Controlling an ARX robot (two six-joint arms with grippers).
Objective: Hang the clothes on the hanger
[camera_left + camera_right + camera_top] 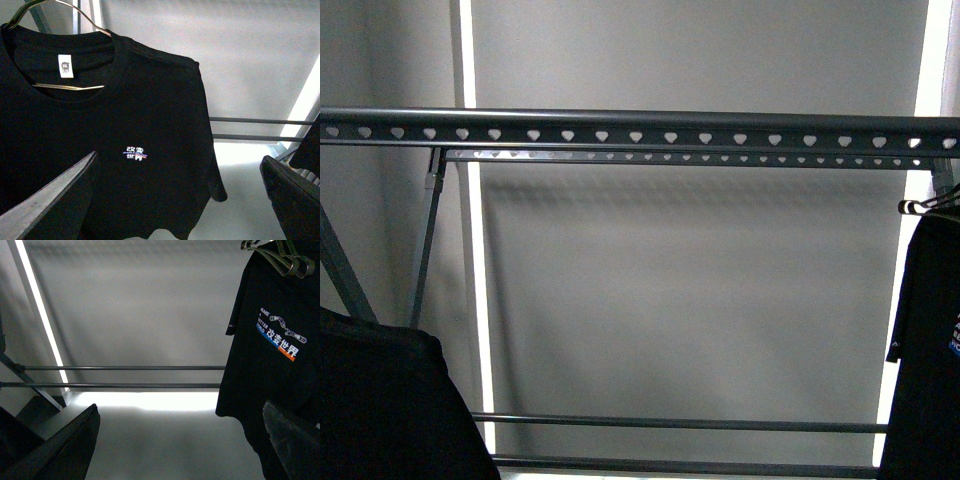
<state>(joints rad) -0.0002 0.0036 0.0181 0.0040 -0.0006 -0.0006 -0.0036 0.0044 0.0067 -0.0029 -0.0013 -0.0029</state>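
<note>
From my station the rack (650, 128) fills the front view: a grey metal rail, flat-faced and punched with a row of heart-shaped holes, with a second punched rail (720, 157) just behind it and thin round crossbars (670, 423) low down between slanted legs.

The T-shirt (150, 110) is soft matte black cotton. It sits at the rack's left end, well below the top rail, as a dark mass in the lower left of the front view (390, 400). It rides on a thin silver wire hanger (70, 87) that shows through the neck, beside a small white neck label (65, 66). A small white chest print (135, 153) of Chinese characters is on it. I cannot tell what the wire hook hangs from.

My left claw (178, 156) is spread wide, its flat dark fingers (45, 200) far apart and gripping nothing. The right claw (180, 405) is just as wide, holding nothing.

At the rack's right end a second shirt (270, 390) hangs on shiny metal wire hangers, with a back print (281, 335) of white lettering over a blue-orange stripe
</note>
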